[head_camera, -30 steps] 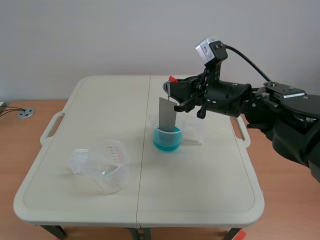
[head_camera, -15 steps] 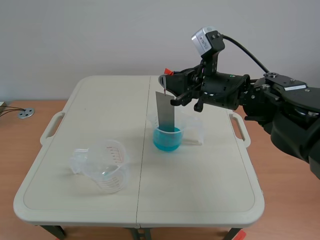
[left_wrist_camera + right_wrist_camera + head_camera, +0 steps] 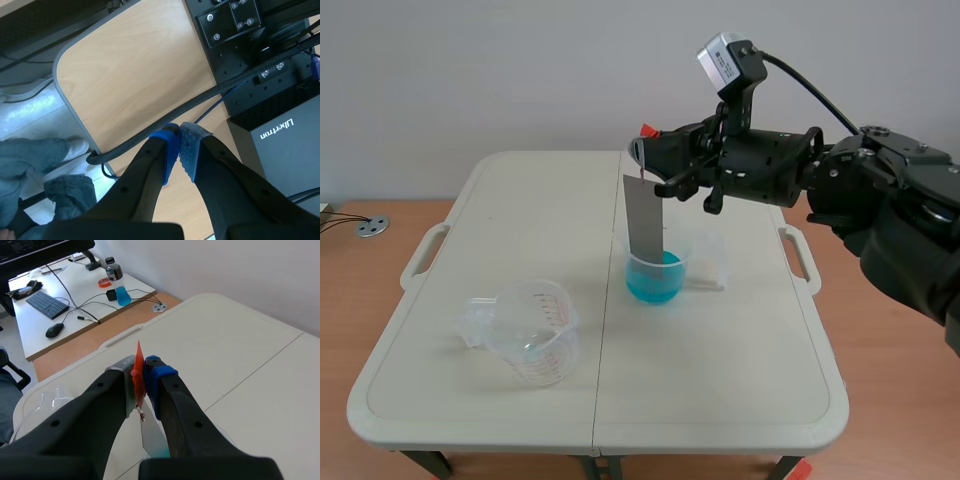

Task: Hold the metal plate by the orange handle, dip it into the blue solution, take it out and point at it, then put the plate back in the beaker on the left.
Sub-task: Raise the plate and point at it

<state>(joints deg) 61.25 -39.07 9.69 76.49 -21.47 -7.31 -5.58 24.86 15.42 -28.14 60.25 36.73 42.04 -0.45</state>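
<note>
Right tool [image 3: 648, 158] had risen and shifted left and kept pinching orange handle [image 3: 138, 371]. Metal plate [image 3: 644, 218] was lifted higher, upright, lower edge inside blue solution beaker [image 3: 653, 278] at mid table [image 3: 520, 200]. Clear beaker [image 3: 530, 335] sat near-left, well apart. Left tool [image 3: 179, 145] was pressed together, holding nothing.

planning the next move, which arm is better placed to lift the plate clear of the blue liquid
Right. The right gripper is shut on the orange handle, with the plate hanging straight down into the cup of blue liquid. The left gripper is shut on nothing, away from the table.
</note>
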